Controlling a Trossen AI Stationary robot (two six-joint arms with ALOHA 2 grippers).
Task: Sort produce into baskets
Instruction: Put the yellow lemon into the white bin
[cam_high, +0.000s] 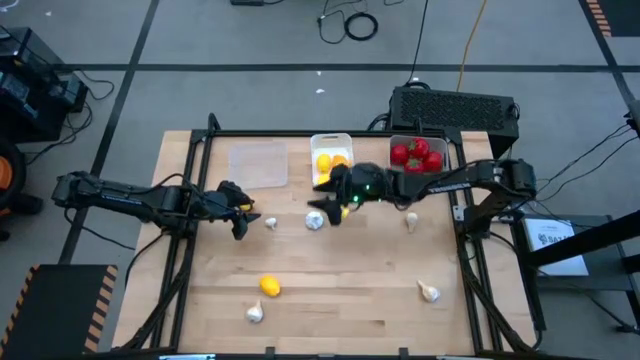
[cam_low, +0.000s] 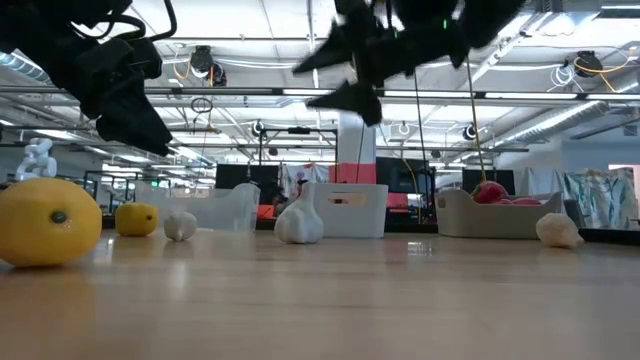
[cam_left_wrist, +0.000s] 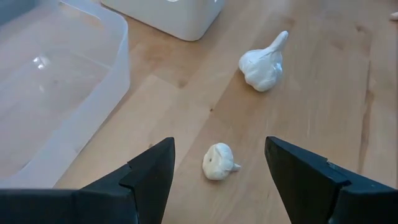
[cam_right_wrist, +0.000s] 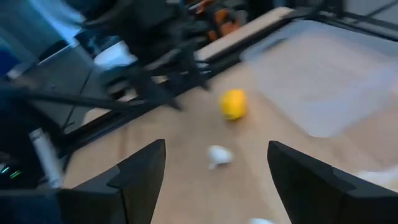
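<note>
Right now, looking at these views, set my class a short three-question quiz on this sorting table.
1. True or false: the clear tray holds tomatoes.
2. Which produce lies between the left pincer's fingers: A lemon, B garlic bulb, C tomato?
3. How many lemons lie loose on the table?

Key: 1 false, it looks empty; 2 B; 3 two.

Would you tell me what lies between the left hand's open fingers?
A small garlic bulb lies on the table between the left hand's fingers, untouched, in the left wrist view.
</note>
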